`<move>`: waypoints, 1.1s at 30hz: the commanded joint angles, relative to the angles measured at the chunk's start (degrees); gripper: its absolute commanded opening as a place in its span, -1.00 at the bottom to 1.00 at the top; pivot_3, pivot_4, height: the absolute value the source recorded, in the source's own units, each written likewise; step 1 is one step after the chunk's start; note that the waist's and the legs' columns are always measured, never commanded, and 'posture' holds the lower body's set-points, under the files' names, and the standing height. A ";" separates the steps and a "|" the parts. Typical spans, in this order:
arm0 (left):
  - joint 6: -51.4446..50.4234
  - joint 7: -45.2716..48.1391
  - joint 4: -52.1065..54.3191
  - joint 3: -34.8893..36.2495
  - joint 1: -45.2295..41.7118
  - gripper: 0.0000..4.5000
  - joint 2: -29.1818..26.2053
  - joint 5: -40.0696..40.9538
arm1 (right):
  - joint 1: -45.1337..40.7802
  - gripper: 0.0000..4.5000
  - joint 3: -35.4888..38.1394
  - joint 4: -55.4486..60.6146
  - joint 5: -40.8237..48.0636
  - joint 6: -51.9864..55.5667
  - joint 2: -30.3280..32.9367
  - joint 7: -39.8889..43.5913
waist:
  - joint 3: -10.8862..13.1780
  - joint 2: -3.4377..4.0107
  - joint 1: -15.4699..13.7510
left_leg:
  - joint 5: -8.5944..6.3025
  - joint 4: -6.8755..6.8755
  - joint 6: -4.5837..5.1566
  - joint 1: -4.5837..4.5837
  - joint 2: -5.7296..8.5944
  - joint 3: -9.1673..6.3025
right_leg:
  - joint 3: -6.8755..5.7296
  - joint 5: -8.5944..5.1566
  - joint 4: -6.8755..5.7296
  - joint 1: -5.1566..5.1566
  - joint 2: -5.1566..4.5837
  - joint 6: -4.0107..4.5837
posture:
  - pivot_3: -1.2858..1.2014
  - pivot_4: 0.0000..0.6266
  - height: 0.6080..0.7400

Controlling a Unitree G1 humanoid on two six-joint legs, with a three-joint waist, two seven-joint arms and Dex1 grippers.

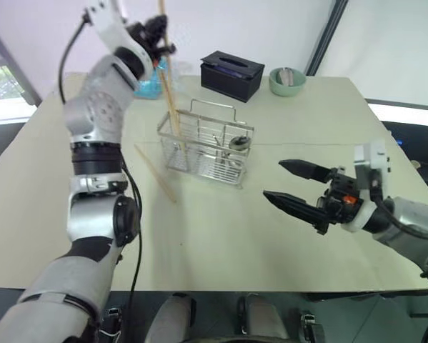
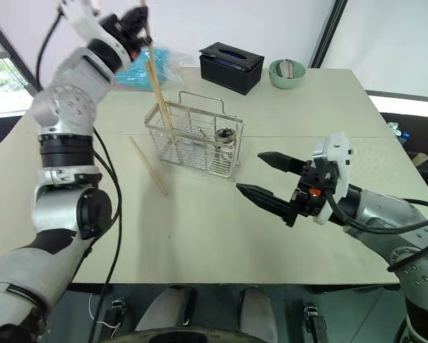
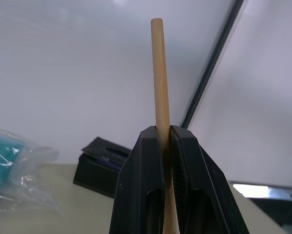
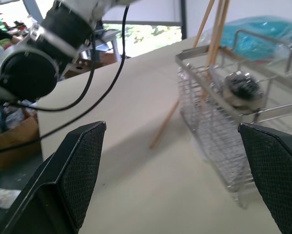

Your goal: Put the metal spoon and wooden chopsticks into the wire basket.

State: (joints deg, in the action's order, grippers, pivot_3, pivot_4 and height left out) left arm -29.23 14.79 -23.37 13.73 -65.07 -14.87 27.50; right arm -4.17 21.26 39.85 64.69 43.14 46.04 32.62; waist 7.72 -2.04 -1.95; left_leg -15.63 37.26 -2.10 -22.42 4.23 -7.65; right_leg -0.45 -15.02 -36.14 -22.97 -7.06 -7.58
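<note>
Clamping smooth round wooden chopstick (image 3: 160, 78), left gripper (image 1: 156, 37); right gripper (image 1: 294, 187) jaws apart.

spoon (image 1: 238, 143) in wire basket (image 1: 206, 143), chopstick (image 1: 155, 173) on table left

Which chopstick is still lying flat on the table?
The chopstick on the table, lying flat just left of the wire basket. The other chopstick stands upright, pinched in the left claw, its lower end down in the basket.

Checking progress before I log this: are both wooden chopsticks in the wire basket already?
No, one chopstick lies flat on the table beside the wire basket.
</note>
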 commanded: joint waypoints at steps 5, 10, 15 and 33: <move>9.69 3.01 4.10 -5.46 3.37 -0.98 0.45 -6.97 | -1.00 1.00 2.89 0.88 1.72 -1.02 0.55 -2.88 | 0.00 0.00 -0.32 | 0.00 0.01 0.00 -0.02 -0.02 -0.01 | 0.00 0.00 0.02 0.02 0.02 0.01 | 0.03 -0.52 -0.28; 11.80 1.95 5.29 -4.26 6.42 -0.98 3.23 -6.36 | -2.55 1.00 2.35 0.38 2.52 -0.67 0.83 -4.55 | 0.00 0.01 -0.38 | 0.00 0.02 0.01 -0.02 0.00 -0.02 | 0.00 0.00 0.07 0.08 0.00 0.02 | 0.03 -0.52 -0.28; 11.72 -0.01 8.09 -2.52 9.17 -0.08 5.23 -5.16 | -5.04 1.00 1.35 -0.73 3.23 0.05 1.07 -5.70 | 0.00 0.01 -0.24 | 0.00 0.03 0.02 -0.03 0.00 -0.03 | -0.01 0.00 0.06 0.06 0.01 0.02 | 0.03 -0.52 -0.28; -3.67 -4.98 19.34 6.21 4.72 0.98 -5.32 2.58 | -8.47 1.00 -2.32 -4.89 0.43 -0.01 0.50 -2.98 | 0.02 0.04 -0.20 | 0.00 0.03 0.02 -0.02 -0.03 -0.06 | -0.01 0.00 0.03 0.03 0.10 0.02 | 0.03 -0.52 -0.28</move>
State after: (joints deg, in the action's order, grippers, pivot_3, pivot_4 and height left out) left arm -32.18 10.66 -6.36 17.47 -57.82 -19.00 28.26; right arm -11.65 18.37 34.51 65.33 44.06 46.25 29.07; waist 7.74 -2.00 -2.15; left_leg -15.63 37.28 -2.08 -22.43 4.20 -7.71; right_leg -0.46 -15.03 -36.11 -22.94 -6.95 -7.56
